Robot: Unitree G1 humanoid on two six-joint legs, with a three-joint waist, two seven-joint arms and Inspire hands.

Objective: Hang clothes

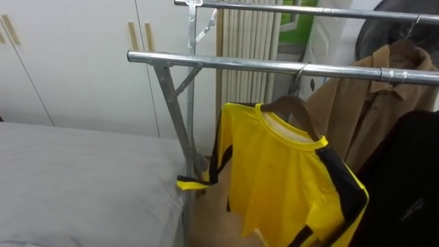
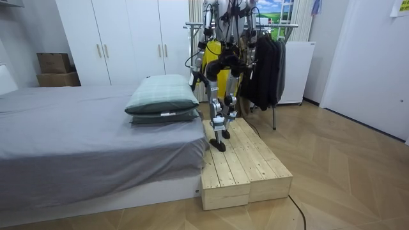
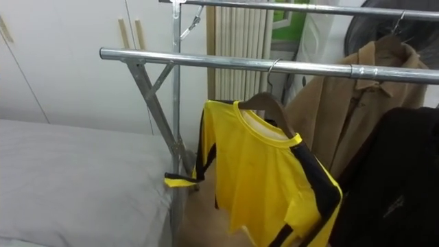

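Though unheld — yellow shirt [image 1: 281, 171] on rail [image 1: 233, 64]

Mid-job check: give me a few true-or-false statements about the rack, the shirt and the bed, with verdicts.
1. The yellow shirt hangs by a hanger on the rail. True.
2. The tan coat hangs left of the yellow shirt. False: the tan coat hangs on the shirt's right.
3. The robot stands on a wooden platform beside the bed. True.
4. The pillows lie on the floor. False: they are stacked on the bed.
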